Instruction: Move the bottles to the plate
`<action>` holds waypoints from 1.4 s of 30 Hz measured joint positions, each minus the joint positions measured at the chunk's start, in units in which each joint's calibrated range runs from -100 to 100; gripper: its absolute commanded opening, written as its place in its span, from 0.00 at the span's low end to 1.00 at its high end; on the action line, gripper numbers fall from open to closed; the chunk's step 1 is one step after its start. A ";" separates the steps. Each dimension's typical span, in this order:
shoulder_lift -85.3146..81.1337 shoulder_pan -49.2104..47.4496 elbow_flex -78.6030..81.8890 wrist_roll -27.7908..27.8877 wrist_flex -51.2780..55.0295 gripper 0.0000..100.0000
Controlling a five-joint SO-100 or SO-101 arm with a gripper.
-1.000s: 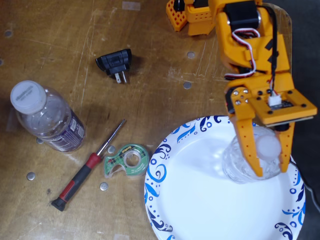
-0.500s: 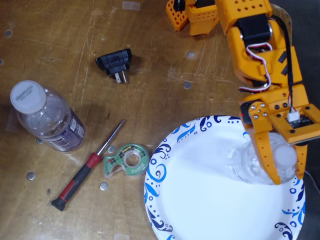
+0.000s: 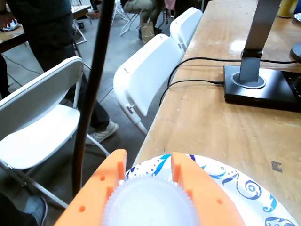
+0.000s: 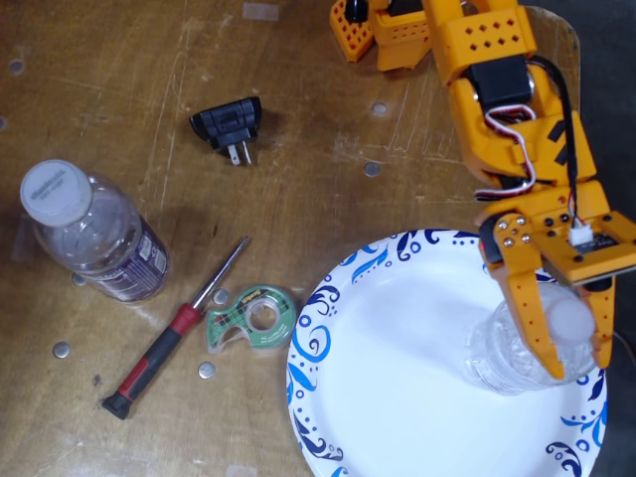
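Gripping bottle (image 4: 517,353), pincer (image 4: 578,366), over plate (image 4: 397,388)

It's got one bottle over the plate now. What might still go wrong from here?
The gripper holds a bottle standing near the right rim of the plate; released or nudged, it might tip off that side, where the wrist view shows the table edge close by. The second bottle stands far left, so the arm has a long reach. The screwdriver and tape dispenser lie between it and the plate and might get bumped.
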 measured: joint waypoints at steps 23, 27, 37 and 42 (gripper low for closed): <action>-5.70 0.00 7.55 0.00 -0.43 0.02; -5.70 0.00 7.55 0.00 -0.43 0.04; -5.70 0.00 7.55 0.00 -0.43 0.08; -5.70 0.00 7.55 0.00 -0.43 0.10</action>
